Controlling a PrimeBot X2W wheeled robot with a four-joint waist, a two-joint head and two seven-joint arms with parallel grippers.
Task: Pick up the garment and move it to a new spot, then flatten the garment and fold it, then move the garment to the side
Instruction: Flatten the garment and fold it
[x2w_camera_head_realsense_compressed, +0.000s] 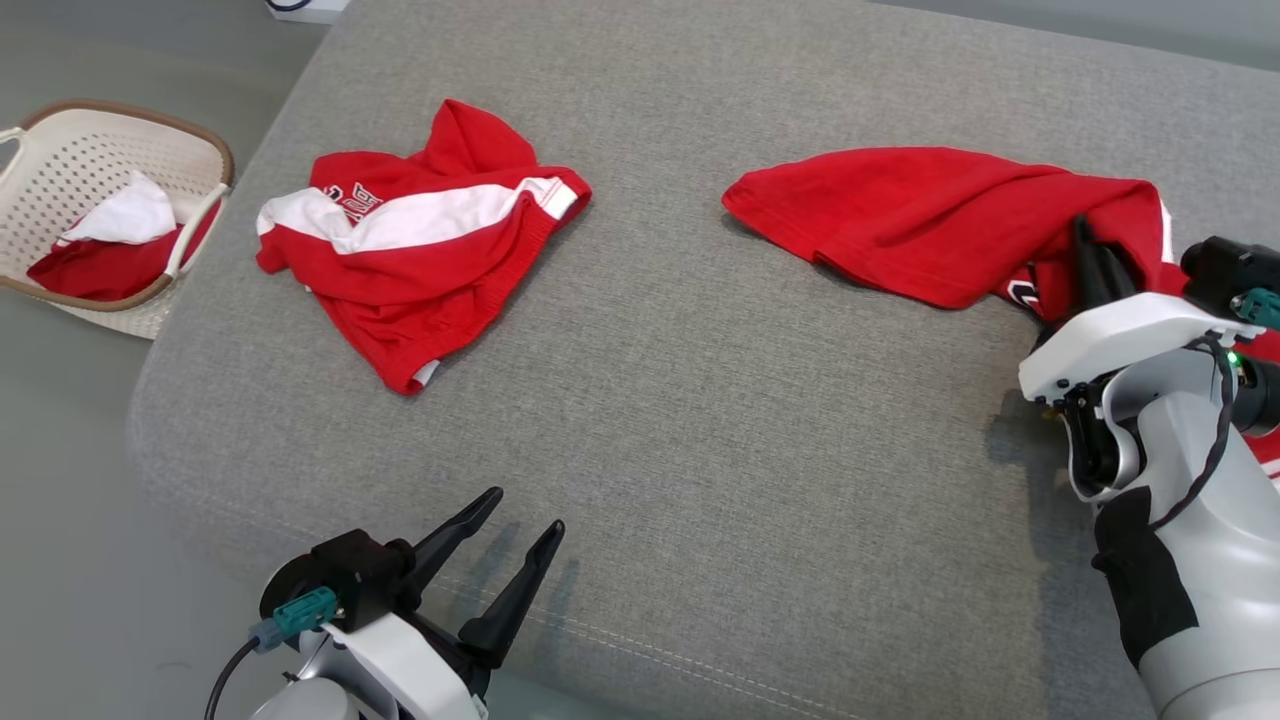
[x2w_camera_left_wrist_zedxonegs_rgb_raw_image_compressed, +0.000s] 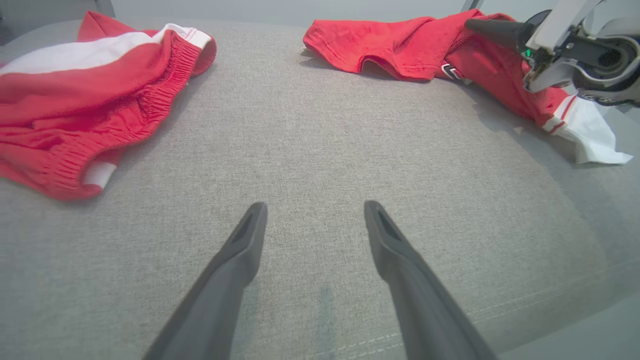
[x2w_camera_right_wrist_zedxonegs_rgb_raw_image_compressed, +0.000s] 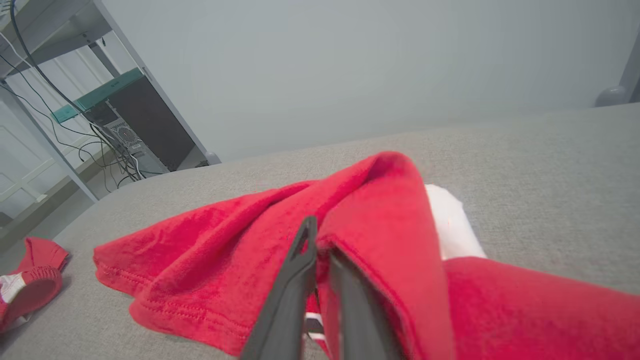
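Note:
The garment (x2w_camera_head_realsense_compressed: 930, 215) is a red shirt with white trim, crumpled at the right of the grey cushion (x2w_camera_head_realsense_compressed: 700, 420). My right gripper (x2w_camera_head_realsense_compressed: 1095, 265) is shut on a raised fold near its middle. In the right wrist view the two fingers (x2w_camera_right_wrist_zedxonegs_rgb_raw_image_compressed: 300, 280) pinch the red cloth (x2w_camera_right_wrist_zedxonegs_rgb_raw_image_compressed: 225, 245), which peaks just above their tips. The left wrist view shows the same garment (x2w_camera_left_wrist_zedxonegs_rgb_raw_image_compressed: 400, 45) at the top right with the right gripper's dark finger (x2w_camera_left_wrist_zedxonegs_rgb_raw_image_compressed: 492, 29) on it. My left gripper (x2w_camera_head_realsense_compressed: 525, 510) hangs open over the cushion's front edge, nothing between its fingers (x2w_camera_left_wrist_zedxonegs_rgb_raw_image_compressed: 240, 260).
A second red and white garment (x2w_camera_head_realsense_compressed: 420, 250) lies bunched at the cushion's left. A cream perforated basket (x2w_camera_head_realsense_compressed: 130, 112) with red and white cloth stands on the floor at far left. Shelving with cables (x2w_camera_right_wrist_zedxonegs_rgb_raw_image_compressed: 100, 115) stands beyond the cushion.

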